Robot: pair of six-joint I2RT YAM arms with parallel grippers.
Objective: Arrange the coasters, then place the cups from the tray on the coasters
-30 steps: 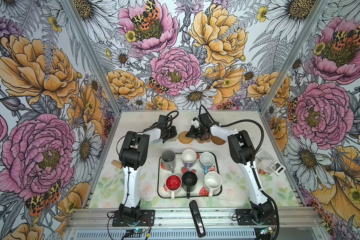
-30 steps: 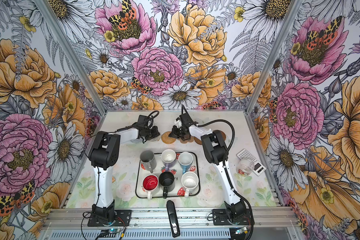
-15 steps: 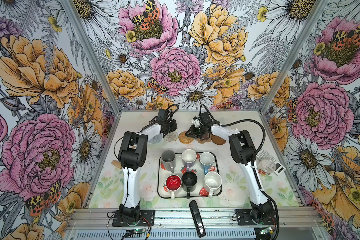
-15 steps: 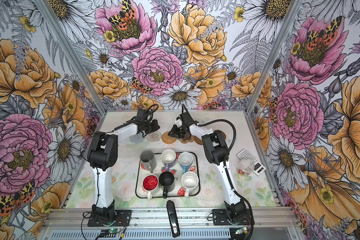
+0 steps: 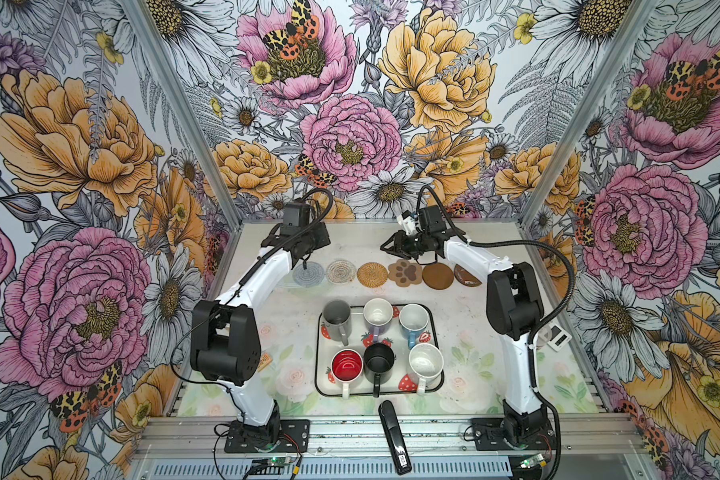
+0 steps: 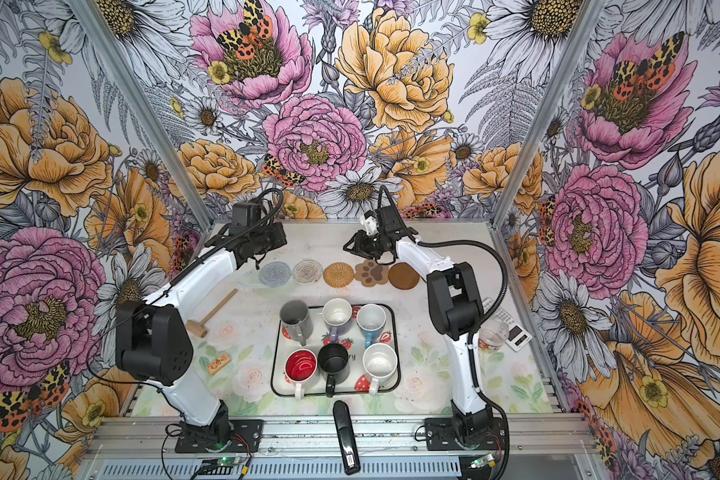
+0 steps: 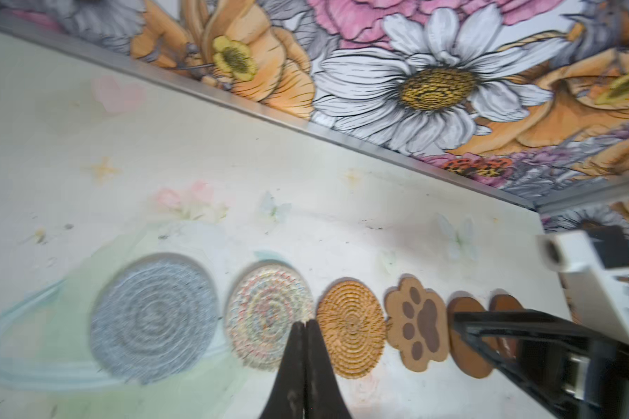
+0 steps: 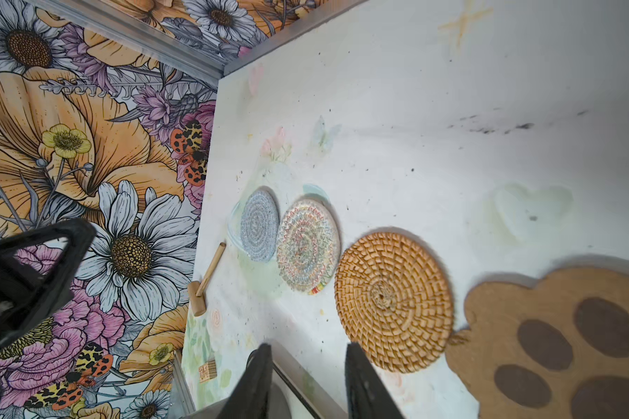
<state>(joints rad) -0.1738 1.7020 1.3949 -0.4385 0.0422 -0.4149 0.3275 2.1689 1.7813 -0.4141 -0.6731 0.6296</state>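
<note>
Floral walls all round, a pale painted table below, and what a tidy line-up! Beyond the far edge of the tray six coasters lie flat in one row, running from past its left corner to past its right. We have the grey-blue crocheted coaster, beaded coaster, rattan coaster, paw coaster, brown disc, and a second brown disc partly hidden under the right arm.

On the tray all six mugs stand upright. The far row has the grey mug, lavender mug and light blue mug. The near row has the red-lined mug, black mug and white mug.

The left gripper hangs above the coaster row beyond the tray's far left corner, fingers pressed together, gripping nothing. The right gripper hovers beyond the tray's far edge, near the rattan and paw coasters, jaws apart, empty.
</note>
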